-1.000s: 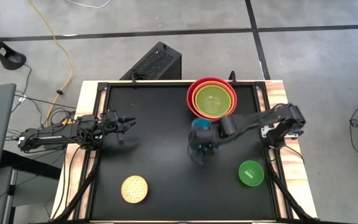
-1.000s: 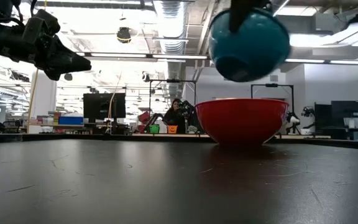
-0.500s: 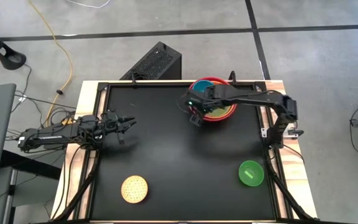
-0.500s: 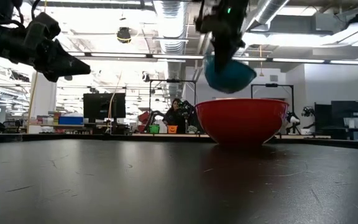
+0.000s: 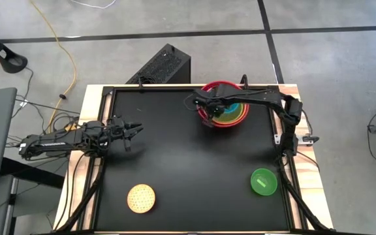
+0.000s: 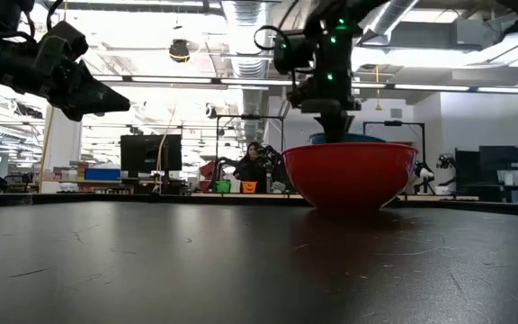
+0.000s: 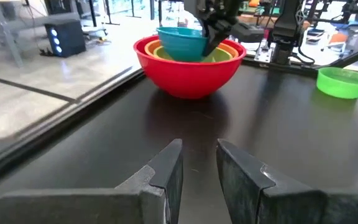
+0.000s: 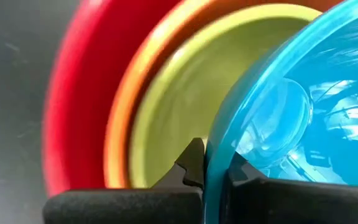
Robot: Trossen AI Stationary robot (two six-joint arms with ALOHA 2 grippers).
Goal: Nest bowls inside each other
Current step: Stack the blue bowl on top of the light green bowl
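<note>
Now over the stack at the far side of the table: right gripper (image 5: 215,106), clamped on the rim of the blue bowl (image 7: 182,45), carried in from mid-table, where it hung high a second ago. Lowered since then into the lime green bowl (image 8: 166,118), itself nested in the orange bowl (image 8: 120,124) and the red bowl (image 6: 349,175). Probably one release away from a fourth nested bowl, though seated or not cannot be told.

Left gripper (image 7: 197,165) unmoved near the left edge, jaws slightly apart, holding nothing.

Small green bowl (image 5: 263,181) unmoved at the near right, and a pale patterned bowl (image 5: 141,198) at the near left, both apart from the stack.

Right wrist view alone: the fingers pinching the blue rim, one inside and one outside. Left wrist view alone: blue bowl tilted, rim riding above the others. Low view: only a blue sliver above the red rim. High view alone: the two loose bowls' places.
</note>
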